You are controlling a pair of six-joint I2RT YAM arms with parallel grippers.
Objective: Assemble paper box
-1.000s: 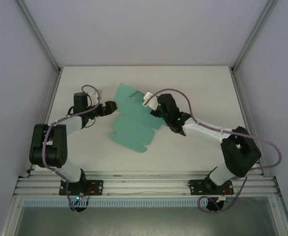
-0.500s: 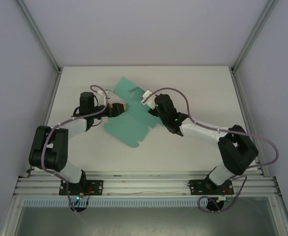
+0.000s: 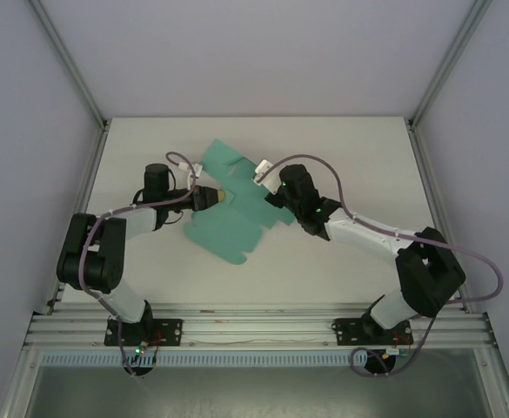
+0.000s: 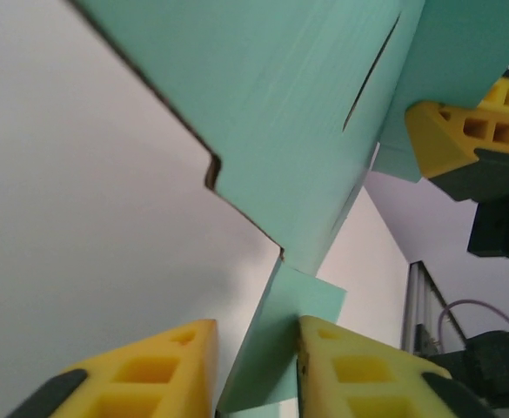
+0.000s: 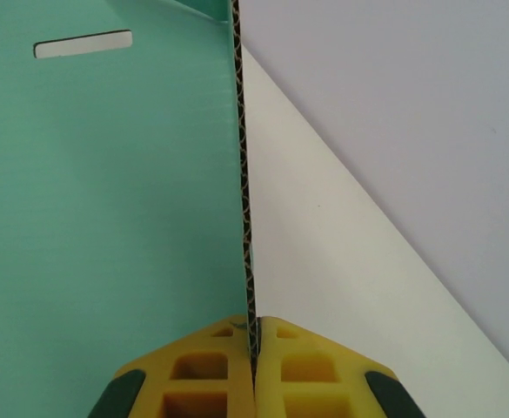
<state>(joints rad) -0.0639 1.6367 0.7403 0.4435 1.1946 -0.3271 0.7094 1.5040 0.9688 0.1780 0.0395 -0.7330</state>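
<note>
At the paper box's left edge, the left gripper [image 3: 218, 196] reaches in from the side. In the left wrist view its yellow fingers [image 4: 141, 370] stand on either side of a small flap [image 4: 271, 348] of the box, with a narrow gap between them. The flap lies against the right finger, but whether the jaws pinch it cannot be told.

The paper box [image 3: 232, 228] is a teal sheet with flaps, not yet folded into a box. It is spread over the middle of the white table [image 3: 367, 157], between the two grippers. A thin slot [image 5: 83, 43] is cut in one of its panels.

At the box's right edge, the right gripper [image 5: 254, 324] is clamped tight on the card, its two yellow fingers pressed together with the cut edge running straight up from between them.
</note>
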